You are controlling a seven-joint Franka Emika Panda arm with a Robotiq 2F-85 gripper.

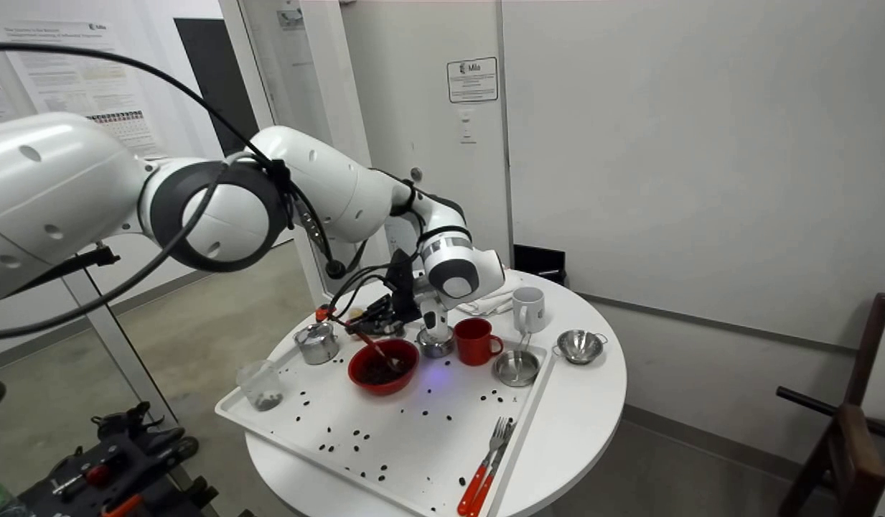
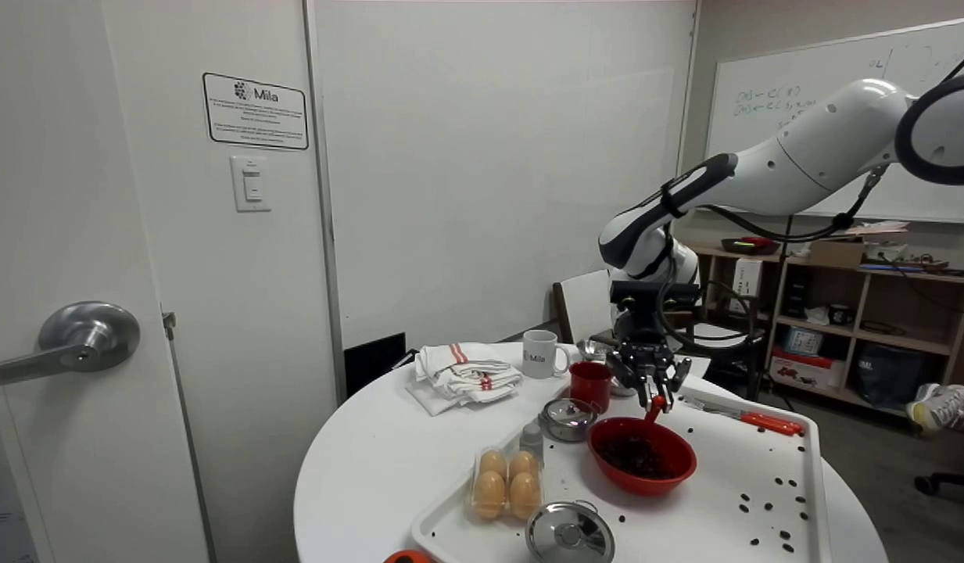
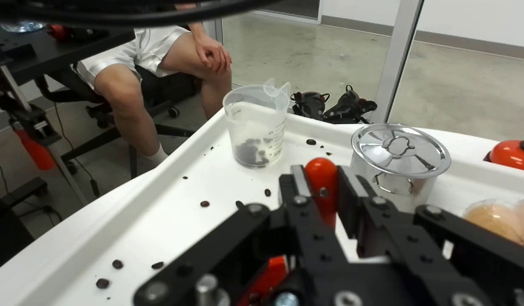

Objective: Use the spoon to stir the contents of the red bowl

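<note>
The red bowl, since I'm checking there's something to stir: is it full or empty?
Partly filled: dark beans lie in the red bowl, below its rim, in both exterior views.

Spoon (image 1: pixel 377 350) in bowl (image 1: pixel 385 389), bowl on tray (image 1: pixel 406 445)

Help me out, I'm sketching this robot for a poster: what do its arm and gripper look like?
The arm is glossy white, built of rounded segments with grey oval marks and dark rings at joints. Black cables loop along it, and a black strap circles it near the wrist. The gripper is mostly black, with angular linkages, silver screw heads and silver-grey facing on its fingertips.
</note>
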